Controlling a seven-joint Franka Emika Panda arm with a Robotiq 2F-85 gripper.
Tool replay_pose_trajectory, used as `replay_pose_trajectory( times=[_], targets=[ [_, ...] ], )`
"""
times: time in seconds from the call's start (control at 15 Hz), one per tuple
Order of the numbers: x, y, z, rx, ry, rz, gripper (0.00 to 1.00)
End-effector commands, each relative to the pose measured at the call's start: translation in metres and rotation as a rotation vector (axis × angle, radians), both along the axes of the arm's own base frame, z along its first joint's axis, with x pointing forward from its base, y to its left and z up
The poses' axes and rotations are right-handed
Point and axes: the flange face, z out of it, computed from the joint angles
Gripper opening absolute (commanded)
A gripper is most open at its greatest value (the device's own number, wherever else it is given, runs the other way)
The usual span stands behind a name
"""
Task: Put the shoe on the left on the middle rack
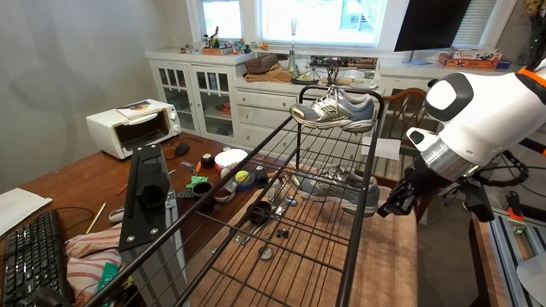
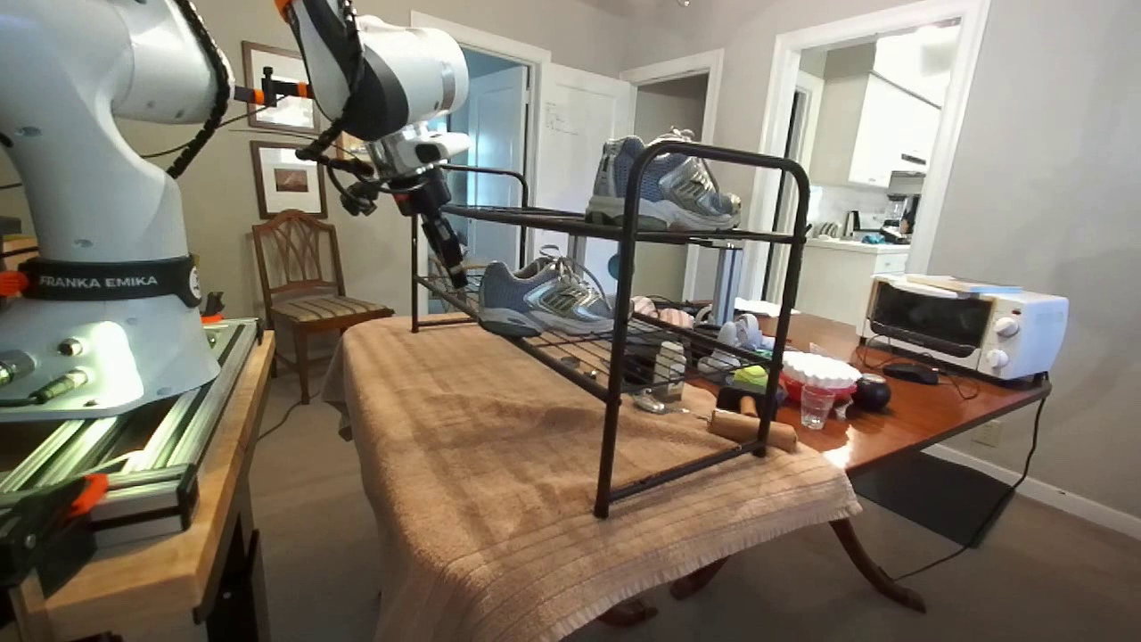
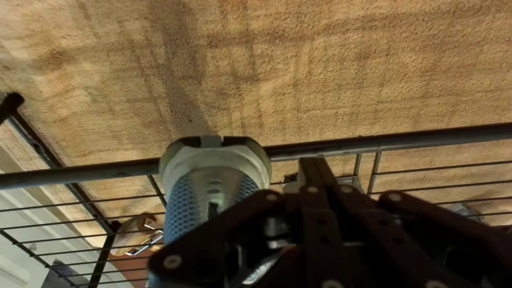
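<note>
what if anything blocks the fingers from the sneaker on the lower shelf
Nothing visible: in the wrist view the shut fingers hang beside the sneaker, with a gap between. The upper shelf sits above the sneaker and might hinder a lift.

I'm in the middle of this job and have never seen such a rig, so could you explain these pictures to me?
The white machine is a Franka robot arm; the black gripper is its hand. Two pictures come from cameras standing outside it; the third camera rides just behind the gripper, looking down past it.

A black wire rack stands on a tan towel. The upper sneaker sits on the top shelf, the matching lower sneaker on the lower shelf. The jaws are shut near the lower sneaker's heel with nothing visible between them, so nothing seems held.

The table also carries a toaster oven, keyboard and tennis ball.
</note>
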Motion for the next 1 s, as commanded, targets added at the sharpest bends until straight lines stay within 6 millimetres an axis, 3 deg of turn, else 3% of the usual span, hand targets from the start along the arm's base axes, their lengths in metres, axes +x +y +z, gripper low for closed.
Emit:
replay_pose_trajectory(
  times=[0.0, 0.67, 0.73, 0.8, 0.93],
  targets=[
    [-0.022, -0.019, 0.027, -0.04, 0.046, -0.055, 0.0],
    [-0.048, 0.013, 0.162, 0.015, 0.082, 0.006, 0.0],
    [-0.05, 0.014, 0.171, 0.007, 0.083, 0.006, 0.08],
    [-0.052, 0.015, 0.18, -0.011, 0.082, -0.002, 0.27],
    [-0.054, 0.02, 0.188, -0.014, 0.082, -0.019, 0.4]
  ],
)
